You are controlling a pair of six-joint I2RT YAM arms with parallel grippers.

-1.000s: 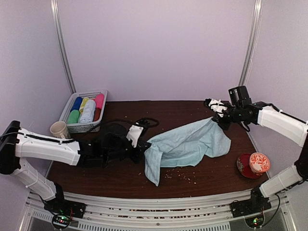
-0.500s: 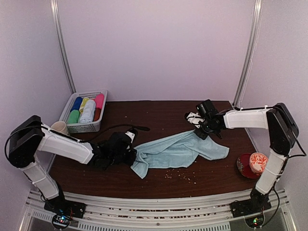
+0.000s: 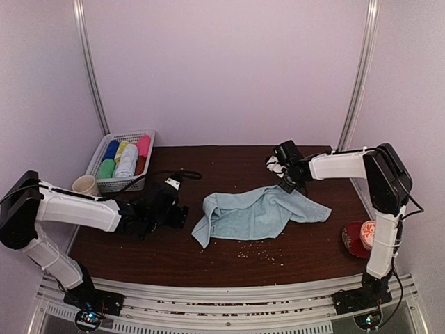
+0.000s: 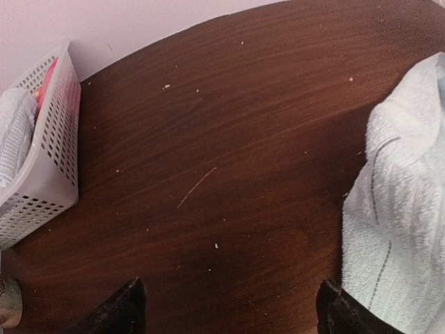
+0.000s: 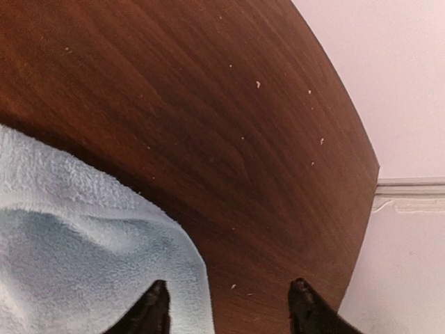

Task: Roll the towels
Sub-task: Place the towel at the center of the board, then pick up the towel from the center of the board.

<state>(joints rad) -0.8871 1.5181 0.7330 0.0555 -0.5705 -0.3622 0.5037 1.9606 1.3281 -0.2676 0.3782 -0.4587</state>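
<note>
The pale light-blue soft cloth towel (image 3: 254, 214) is seen lying crumpled on the middle of the dark brown wooden desk (image 3: 229, 161). It is no longer stretched between the arms as it was a second ago, and it is gathered into a shorter heap. The left end effector (image 4: 229, 313) has been opened and drawn back, jaws wide apart just left of the towel's edge, gripping nothing. Farther back, the right end effector (image 5: 228, 309) has likewise been opened over the towel's released far right corner. At the far left, the white plastic basket (image 3: 97, 182) of coloured rolls is unchanged.
</note>
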